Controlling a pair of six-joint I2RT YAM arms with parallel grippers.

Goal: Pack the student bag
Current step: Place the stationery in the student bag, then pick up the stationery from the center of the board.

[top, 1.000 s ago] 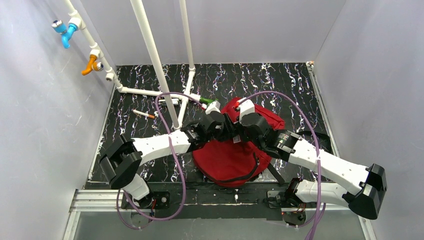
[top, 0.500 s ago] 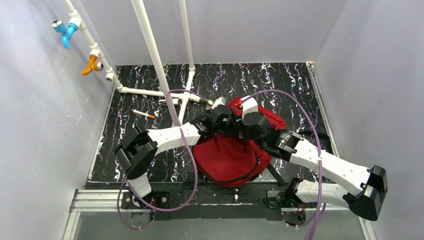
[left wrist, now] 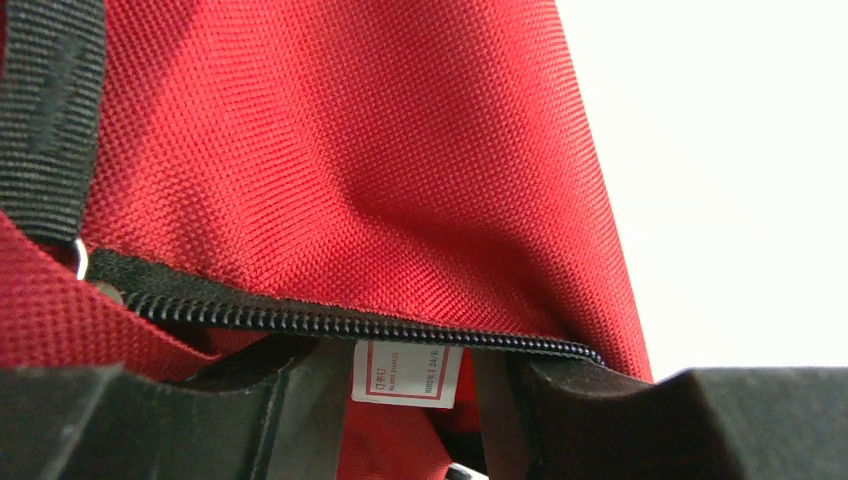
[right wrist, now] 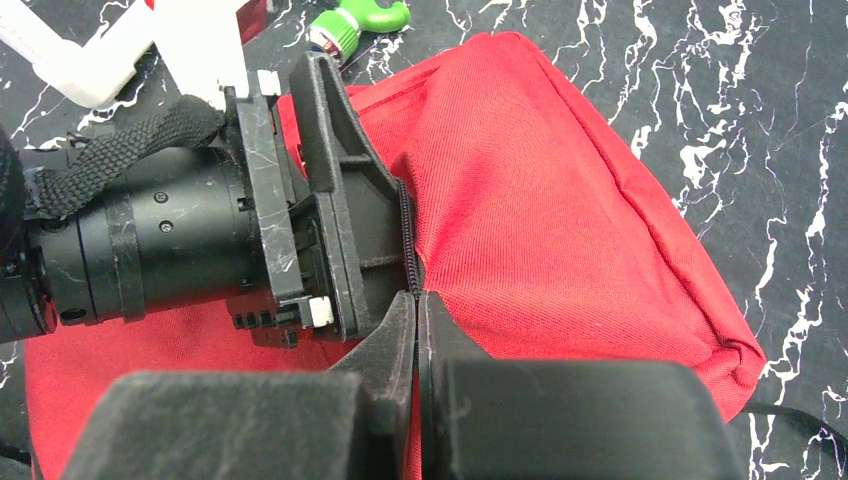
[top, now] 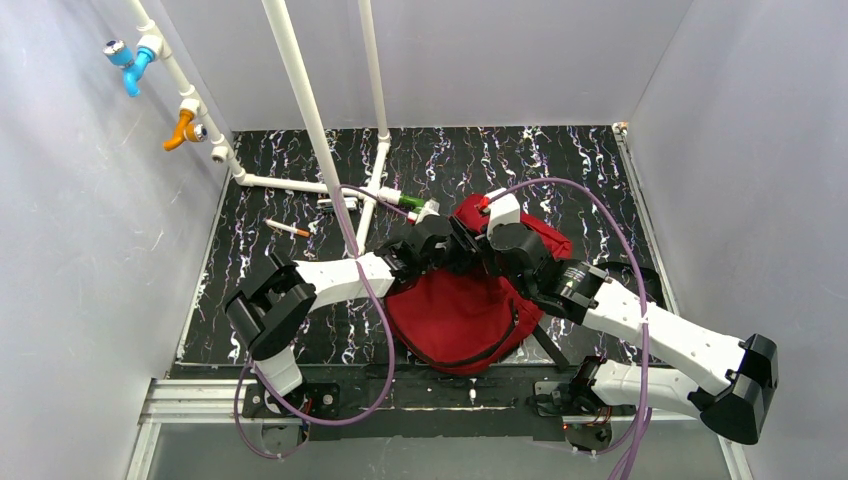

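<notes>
From above, the student bag (top: 455, 315) lies in the middle of the black table (top: 560, 170), close to the arms. The left gripper (top: 445, 250) and the right gripper (top: 478, 255) meet on the far part of the bag. A green tap (top: 400, 200) lies just past them.

The left wrist camera sees red cloth, a black zipper (left wrist: 350, 325) and a white box of staples. The fingers (left wrist: 290, 400) stand partly apart at the zipper edge. I cannot tell if they squeeze it.

In the right wrist view, the right gripper's fingers are pressed together. Their tips touch the end of the zipper.
</notes>
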